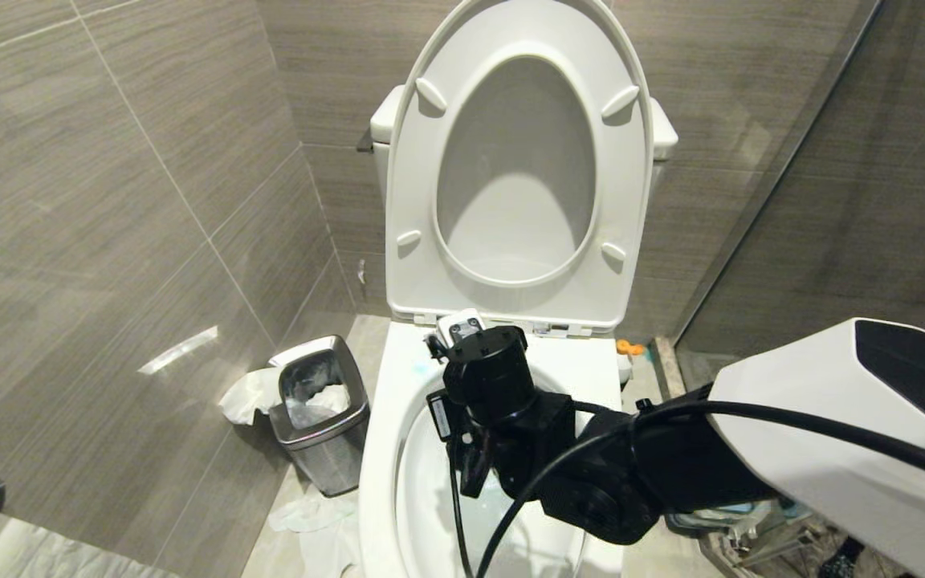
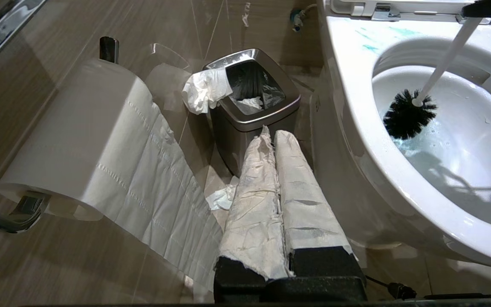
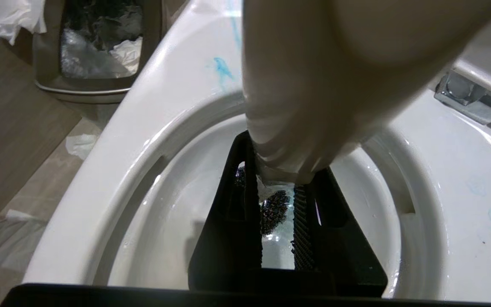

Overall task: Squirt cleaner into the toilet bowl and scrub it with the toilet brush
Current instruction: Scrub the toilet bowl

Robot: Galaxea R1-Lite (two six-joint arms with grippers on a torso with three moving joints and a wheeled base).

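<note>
White toilet brush (image 2: pixel 437 70): handle slanting into the toilet bowl (image 2: pixel 356 106), black bristles at the blue-tinted water.
Right gripper (image 3: pixel 277 200): over the basin, jaws clamped on the brush handle.
Left gripper (image 2: pixel 276 140): paper-wrapped jaws closed, empty, near the steel bin (image 2: pixel 254 123).
Cleaner (image 3: pixel 222 68): turquoise smears on the rim.

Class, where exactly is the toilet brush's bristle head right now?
In the left wrist view, the toilet brush has its black head down inside the toilet bowl, at the blue-tinted water's edge.
</note>
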